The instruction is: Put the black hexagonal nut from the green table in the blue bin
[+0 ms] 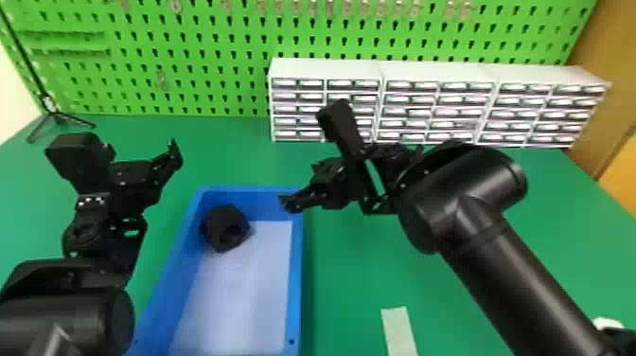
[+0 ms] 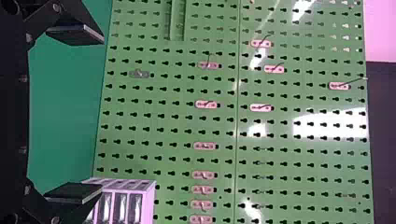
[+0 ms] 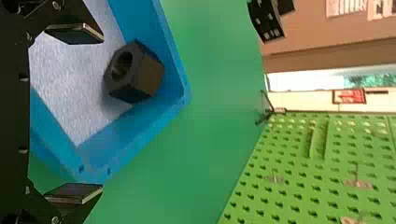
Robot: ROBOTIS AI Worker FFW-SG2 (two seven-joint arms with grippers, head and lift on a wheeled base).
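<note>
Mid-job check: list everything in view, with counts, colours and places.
Hexagonal nut: one, black, bin's far left corner
Bin: one, blue, on table
Table: one, green, under bin
Strip: one, whitish, table, right of bin
Drawer cabinets: three, white, table's back
Tripod: one, black, far left
Pegboard: one, green, behind table
Left gripper: one, black, left of bin
Right gripper: one, black, near bin's right rim

A green pegboard (image 1: 213, 61) rises behind white drawer units (image 1: 435, 73) (a bright window (image 3: 373, 80) shows, too).
</note>
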